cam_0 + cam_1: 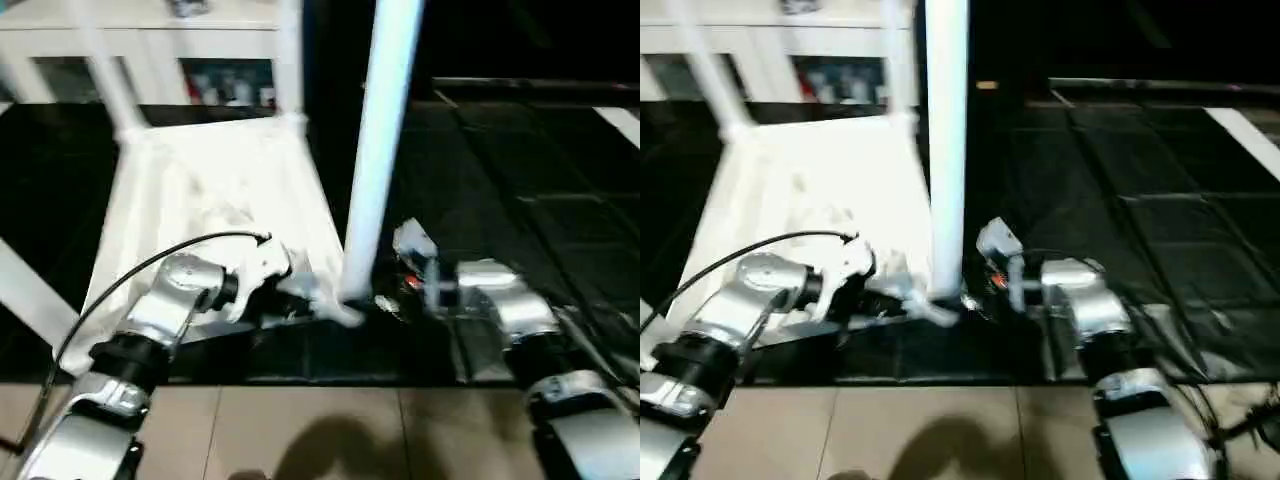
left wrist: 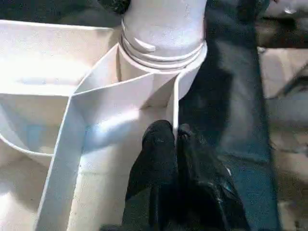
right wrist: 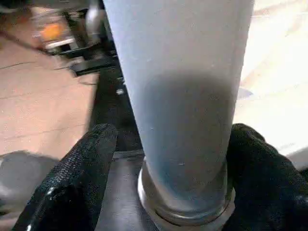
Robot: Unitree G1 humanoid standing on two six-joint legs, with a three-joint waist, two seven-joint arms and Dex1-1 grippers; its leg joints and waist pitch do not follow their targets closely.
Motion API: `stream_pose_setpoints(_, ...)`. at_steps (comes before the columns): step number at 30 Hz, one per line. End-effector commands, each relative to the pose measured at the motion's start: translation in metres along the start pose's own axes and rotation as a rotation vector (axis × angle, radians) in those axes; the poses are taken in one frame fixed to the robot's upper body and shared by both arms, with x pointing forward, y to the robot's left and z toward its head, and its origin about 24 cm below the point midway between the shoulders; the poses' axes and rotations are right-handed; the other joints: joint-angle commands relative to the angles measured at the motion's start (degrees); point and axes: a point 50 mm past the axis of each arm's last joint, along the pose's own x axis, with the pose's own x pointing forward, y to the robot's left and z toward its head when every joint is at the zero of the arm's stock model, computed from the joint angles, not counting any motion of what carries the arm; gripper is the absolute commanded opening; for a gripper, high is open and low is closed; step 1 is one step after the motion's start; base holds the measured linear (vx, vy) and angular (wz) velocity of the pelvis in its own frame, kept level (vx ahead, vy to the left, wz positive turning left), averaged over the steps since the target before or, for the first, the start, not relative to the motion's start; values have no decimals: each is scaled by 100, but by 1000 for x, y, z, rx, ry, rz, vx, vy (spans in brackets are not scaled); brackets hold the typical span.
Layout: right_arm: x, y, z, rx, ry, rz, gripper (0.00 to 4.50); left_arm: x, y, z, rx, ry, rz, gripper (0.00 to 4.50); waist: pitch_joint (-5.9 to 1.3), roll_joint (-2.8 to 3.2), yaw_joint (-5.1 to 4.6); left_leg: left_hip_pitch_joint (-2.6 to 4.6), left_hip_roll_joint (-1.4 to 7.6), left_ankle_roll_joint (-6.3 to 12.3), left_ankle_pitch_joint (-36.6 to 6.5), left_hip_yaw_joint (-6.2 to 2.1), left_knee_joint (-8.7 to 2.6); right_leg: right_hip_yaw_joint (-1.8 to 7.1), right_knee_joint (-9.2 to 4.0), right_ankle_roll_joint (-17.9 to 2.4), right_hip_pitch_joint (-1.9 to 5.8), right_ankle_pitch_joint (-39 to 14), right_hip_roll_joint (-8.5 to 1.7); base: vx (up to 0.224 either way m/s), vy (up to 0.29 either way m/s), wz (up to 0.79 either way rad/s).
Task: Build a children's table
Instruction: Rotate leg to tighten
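The children's table top (image 1: 215, 205) lies upside down on the dark floor (image 1: 520, 200), ribbed underside up, with a white cabinet (image 1: 150, 40) beyond its far edge. Legs stand in its far corners (image 1: 290, 60), and one long leg (image 1: 380, 150) rises from the socket at the near right corner. The left gripper (image 2: 174, 137) rests at that corner, its black fingers pressed together over a thin rib beside the socket. The right gripper (image 3: 178, 159) straddles the leg's base, fingers (image 3: 82, 168) spread on either side.
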Motion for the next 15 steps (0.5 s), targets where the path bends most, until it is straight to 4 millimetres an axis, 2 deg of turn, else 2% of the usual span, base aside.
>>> stream_pose_setpoints(1,-2,3,6,-18,-6,80,363,3,-8,4,44,4,-96,0,-422,-7,-9,47,286,473,-858,-38,-363,427,-371,-1043,337,-1387,-443,0,0,0)
stream_pose_setpoints(5,0,5,5,-30,17,138,363,2,-14,1,63,32,-166,0,-435,0,5,14,296,445,-750,-42,-362,434,-320,-1099,358,-1178,-450,0,0,0)
stream_pose_setpoints(9,2,6,5,-27,24,172,363,2,-17,0,75,43,-198,0,-430,-2,10,0,276,433,-760,-32,-355,428,-342,-1070,368,-1251,-450,0,0,0)
stream_pose_setpoints(15,2,8,5,-16,22,217,303,-1,-20,0,96,65,-226,0,-430,4,19,20,289,381,-804,-39,-366,428,-350,-1027,362,-1394,-445,0,0,0)
